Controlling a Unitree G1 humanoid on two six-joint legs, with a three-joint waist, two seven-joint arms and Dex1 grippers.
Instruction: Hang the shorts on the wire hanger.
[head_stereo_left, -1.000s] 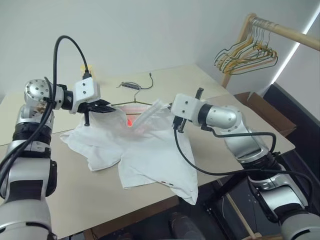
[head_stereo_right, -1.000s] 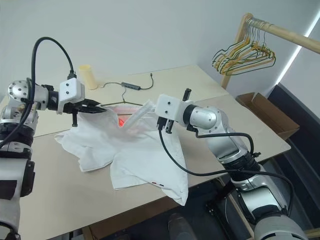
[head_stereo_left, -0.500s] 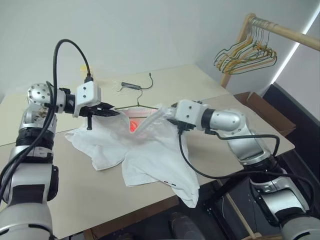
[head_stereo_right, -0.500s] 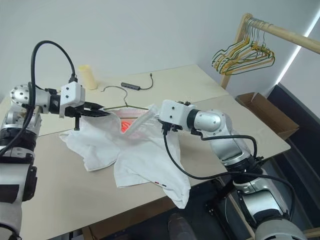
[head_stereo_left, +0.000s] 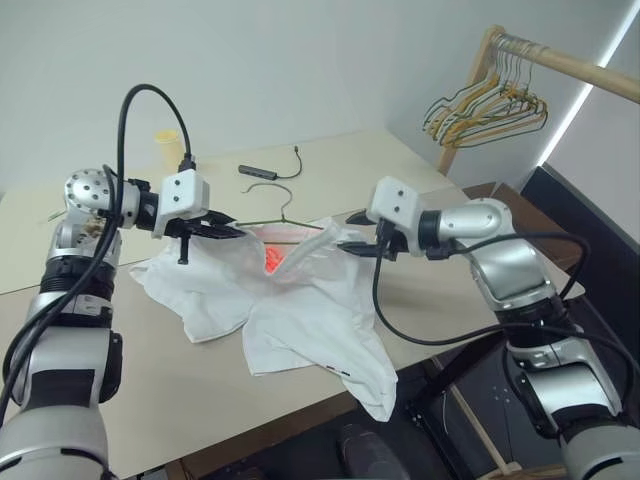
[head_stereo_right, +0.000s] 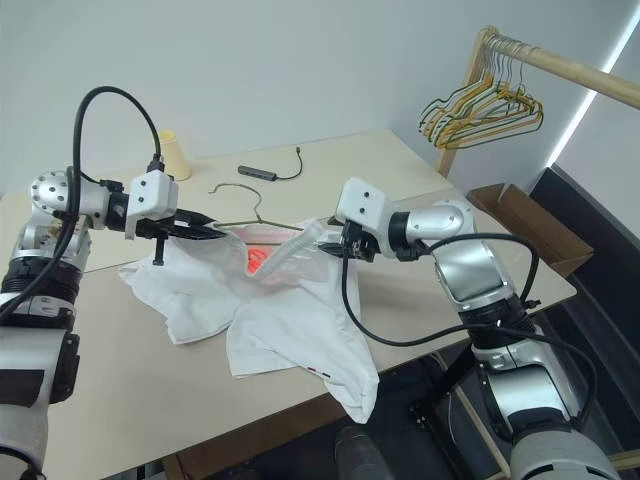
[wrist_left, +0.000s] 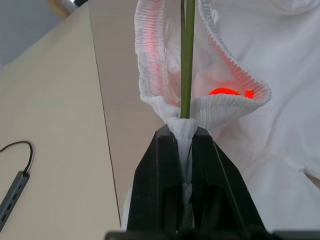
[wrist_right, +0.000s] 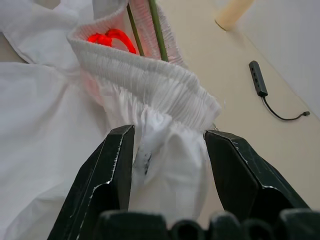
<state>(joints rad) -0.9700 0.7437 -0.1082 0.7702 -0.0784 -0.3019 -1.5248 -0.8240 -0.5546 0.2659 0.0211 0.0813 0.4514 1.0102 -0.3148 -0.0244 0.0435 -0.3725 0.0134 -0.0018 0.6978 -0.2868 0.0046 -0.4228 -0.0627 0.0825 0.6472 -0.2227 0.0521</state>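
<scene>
The shorts (head_stereo_left: 300, 300) lie spread on the table (head_stereo_left: 450, 180), their gathered waistband (wrist_left: 150, 60) lifted off the surface and stretched between the two grippers, while the legs trail toward 5 o'clock in the left eye view, one corner hanging over the table's near edge. The left gripper (wrist_left: 184, 131) is pinched fully together on a bunched end of the waistband, the fabric squeezed between its black fingers (wrist_left: 160, 185) and the band ballooning open just past their tips. The right gripper (wrist_right: 167, 132) stands partly spread, its fingers (wrist_right: 112, 175) either side of a fold of the waistband; whether they press it cannot be told. The waistband's long axis runs from 9 to 3 o'clock in the left eye view, from one gripper to the other. The wire hanger (head_stereo_left: 262, 212) passes into the opened waistband, its wire straight ahead of the left fingertips, and its hook end points toward 12 o'clock on the table beyond the shorts.
</scene>
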